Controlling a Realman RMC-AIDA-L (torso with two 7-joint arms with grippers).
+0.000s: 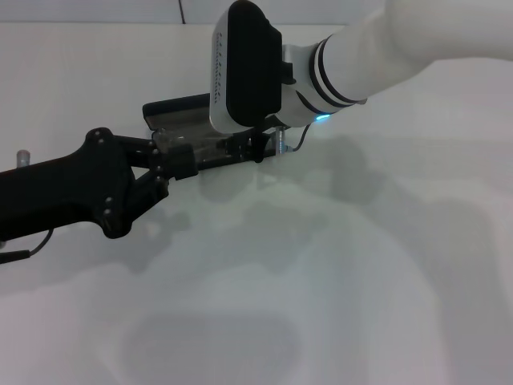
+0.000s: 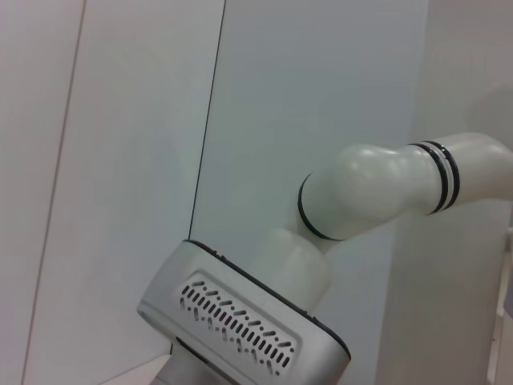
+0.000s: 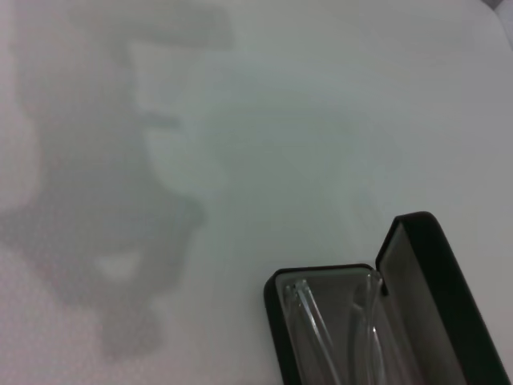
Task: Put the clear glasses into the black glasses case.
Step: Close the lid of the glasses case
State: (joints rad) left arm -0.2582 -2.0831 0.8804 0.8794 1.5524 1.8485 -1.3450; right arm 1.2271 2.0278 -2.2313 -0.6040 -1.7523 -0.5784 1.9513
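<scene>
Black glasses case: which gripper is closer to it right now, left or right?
The right gripper. The left gripper is well above the open black glasses case; the right gripper, hidden under its wrist, hangs directly over it. The clear glasses lie inside.

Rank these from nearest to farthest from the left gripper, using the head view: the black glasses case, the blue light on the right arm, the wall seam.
1. Black glasses case: open, well below the left gripper.
2. Blue light: on the right arm, past the case's other end.
3. Wall seam: far behind everything.
</scene>
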